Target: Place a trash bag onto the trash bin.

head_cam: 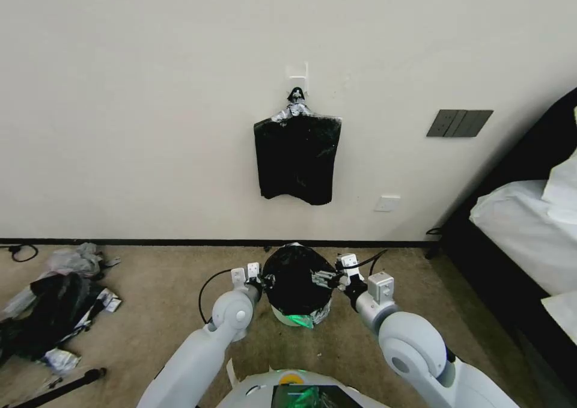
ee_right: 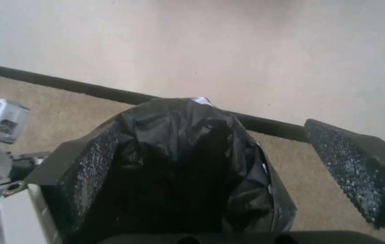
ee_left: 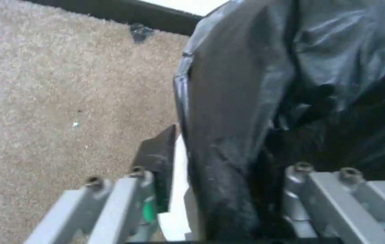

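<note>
Left gripper (head_cam: 262, 280): at the left side of the trash bin, fingers spread. In the left wrist view one finger (ee_left: 158, 159) lies outside the bin wall and the other is buried under black film, so whether they pinch the rim cannot be told.
Right gripper (head_cam: 329, 276): at the right side of the bin, fingers wide apart. In the right wrist view one textured pad (ee_right: 360, 169) stands clear in the air, while the other pad (ee_right: 90, 159) sits against the bag.
Trash bag (head_cam: 296, 279): glossy black, wrinkled, opened between the two grippers and draped over the bin's mouth. Its inside reads as a dark hollow in the right wrist view (ee_right: 188, 162); how deep it reaches cannot be made out.
Trash bin (head_cam: 288, 318): stands on the carpet just before the robot's torso. The bag covers most of it; a pale lower band with a green glow shows. A pale sliver of wall (ee_left: 178, 176) appears in the left wrist view.
Carpet (head_cam: 150, 276): tan, running to a dark skirting board.
Bundle of bags (head_cam: 297, 155): black, hanging flat on the wall above the bin, silver at its top.
Litter heap (head_cam: 54, 300): black and grey plastic, far left, partly cut by the edge.
Bed (head_cam: 529, 234): white bedding on a dark frame, right, cropped.
</note>
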Robot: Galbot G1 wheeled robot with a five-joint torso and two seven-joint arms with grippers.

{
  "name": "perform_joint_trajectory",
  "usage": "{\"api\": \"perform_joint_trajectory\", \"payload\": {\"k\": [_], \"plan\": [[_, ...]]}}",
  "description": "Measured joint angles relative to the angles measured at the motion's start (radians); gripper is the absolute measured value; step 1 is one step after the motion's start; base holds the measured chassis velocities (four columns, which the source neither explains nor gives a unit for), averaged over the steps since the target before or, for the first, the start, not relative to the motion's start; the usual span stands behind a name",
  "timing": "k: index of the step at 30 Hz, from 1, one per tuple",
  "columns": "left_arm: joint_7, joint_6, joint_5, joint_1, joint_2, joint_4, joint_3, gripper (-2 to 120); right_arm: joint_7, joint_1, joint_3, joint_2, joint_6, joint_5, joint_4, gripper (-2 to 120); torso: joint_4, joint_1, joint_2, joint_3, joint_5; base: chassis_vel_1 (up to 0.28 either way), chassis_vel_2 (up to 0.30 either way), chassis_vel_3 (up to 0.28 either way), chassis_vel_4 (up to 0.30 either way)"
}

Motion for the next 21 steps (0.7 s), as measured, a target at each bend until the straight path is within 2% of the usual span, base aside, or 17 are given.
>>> {"api": "perform_joint_trajectory", "payload": {"k": [3, 6, 7, 10, 11, 14, 15, 16, 17, 19, 20, 21], "plan": [[0.006, 0.016, 0.014, 0.004, 0.007, -0.019, -0.005, 52, -0.003, -0.007, 0.010, 0.011, 0.011, -0.009, -0.005, 100, 0.0000, 0.000, 0.000, 0.000, -0.0001, 0.000, 0.000, 0.000, 0.000], [0.047, 0.042, 0.074, 0.025, 0.033, -0.067, -0.024, 66, -0.033, -0.029, 0.030, 0.042, 0.057, -0.067, -0.026, 100, 0.0000, 0.000, 0.000, 0.000, -0.0001, 0.000, 0.000, 0.000, 0.000], [0.047, 0.042, 0.074, 0.025, 0.033, -0.067, -0.024, 66, -0.033, -0.029, 0.030, 0.042, 0.057, -0.067, -0.026, 100, 0.0000, 0.000, 0.000, 0.000, -0.0001, 0.000, 0.000, 0.000, 0.000], [0.144, 0.009, 0.204, 0.071, 0.068, -0.127, -0.064, 78, -0.093, -0.076, 0.060, 0.097, 0.188, -0.201, -0.074, 100, 0.0000, 0.000, 0.000, 0.000, 0.0000, 0.000, 0.000, 0.000, 0.000], [0.144, 0.009, 0.204, 0.071, 0.068, -0.127, -0.064, 78, -0.093, -0.076, 0.060, 0.097, 0.188, -0.201, -0.074, 100, 0.0000, 0.000, 0.000, 0.000, 0.0000, 0.000, 0.000, 0.000, 0.000], [0.236, -0.121, 0.358, 0.138, 0.081, -0.161, -0.108, 91, -0.150, -0.125, 0.102, 0.173, 0.370, -0.318, -0.130, 100, -0.0003, 0.000, 0.000, 0.000, 0.0001, 0.000, 0.000, 0.000, 0.000], [0.236, -0.121, 0.358, 0.138, 0.081, -0.161, -0.108, 91, -0.150, -0.125, 0.102, 0.173, 0.370, -0.318, -0.130, 100, -0.0003, 0.000, 0.000, 0.000, 0.0001, 0.000, 0.000, 0.000, 0.000], [0.252, -0.154, 0.388, 0.153, 0.081, -0.164, -0.118, 93, -0.159, -0.132, 0.109, 0.188, 0.396, -0.336, -0.139, 100, -0.0001, 0.000, 0.000, 0.000, -0.0002, 0.000, 0.000, 0.000, 0.000], [0.297, -0.247, 0.481, 0.204, 0.076, -0.169, -0.150, 99, -0.194, -0.158, 0.137, 0.238, 0.484, -0.407, -0.174, 100, -0.0002, 0.000, 0.000, 0.000, -0.0001, 0.000, 0.000, 0.000, 0.000], [0.359, -0.416, 0.660, 0.305, 0.048, -0.169, -0.210, 100, -0.252, -0.209, 0.184, 0.331, 0.618, -0.509, -0.221, 100, 0.0002, 0.000, 0.000, 0.000, 0.0000, 0.000, 0.000, 0.000, 0.000], [0.359, -0.416, 0.660, 0.305, 0.048, -0.169, -0.210, 100, -0.252, -0.209, 0.184, 0.331, 0.618, -0.509, -0.221, 100, 0.0002, 0.000, 0.000, 0.000, 0.0000, 0.000, 0.000, 0.000, 0.000], [0.380, -0.489, 0.744, 0.345, 0.032, -0.162, -0.236, 100, -0.268, -0.230, 0.199, 0.358, 0.660, -0.537, -0.229, 100, 0.0002, 0.000, 0.000, 0.000, 0.0001, 0.000, 0.000, 0.000, 0.000]]}}
